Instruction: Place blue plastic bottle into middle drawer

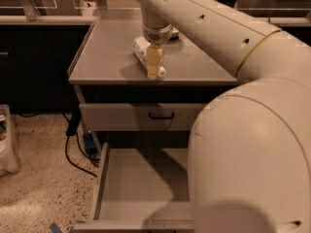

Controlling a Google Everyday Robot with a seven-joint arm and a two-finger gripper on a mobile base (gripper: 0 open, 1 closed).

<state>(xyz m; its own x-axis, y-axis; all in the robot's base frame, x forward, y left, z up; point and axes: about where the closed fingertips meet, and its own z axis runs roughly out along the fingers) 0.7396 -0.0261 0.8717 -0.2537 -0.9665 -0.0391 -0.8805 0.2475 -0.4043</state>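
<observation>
The blue plastic bottle (141, 50) lies on its side on the grey cabinet top (107, 52), slanting toward the front edge. My gripper (153, 68) points down right over the bottle's nearer half and hides part of it. The bottle's white end (162, 73) shows just right of the gripper tip. The middle drawer (141, 178) stands pulled out below, a shallow grey box with a bare floor. My arm covers its right part.
A shut drawer front with a small black handle (161, 115) sits under the cabinet top. Black cables and a blue plug (89, 142) lie on the speckled floor to the left. A white bin (7, 140) stands at the far left. My arm (252, 144) fills the right side.
</observation>
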